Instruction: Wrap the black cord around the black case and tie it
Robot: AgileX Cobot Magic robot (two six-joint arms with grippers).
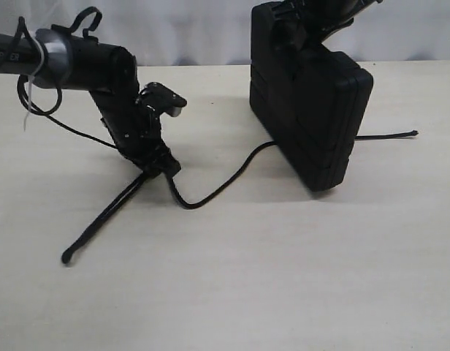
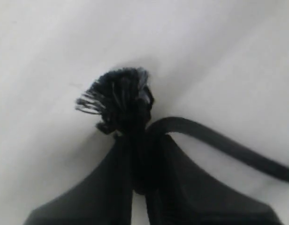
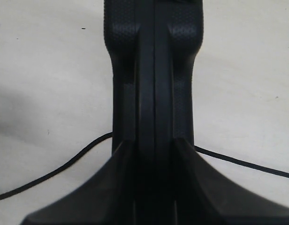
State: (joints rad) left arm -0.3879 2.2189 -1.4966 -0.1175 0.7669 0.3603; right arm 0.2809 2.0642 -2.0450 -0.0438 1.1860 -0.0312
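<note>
The black case stands upright on one edge at the back right of the table, a little tilted. My right gripper comes down from above and is shut on its top edge; the right wrist view shows the jaws clamped on the case. The black cord runs under the case, and its far end lies to the right. My left gripper is shut on the cord near the table. A frayed tuft sticks out past the fingertips. The cord's tail ends at a lump.
The pale table top stretches from the cord to the front edge. The left arm's thin cables hang beside its forearm. A grey wall lies behind the table.
</note>
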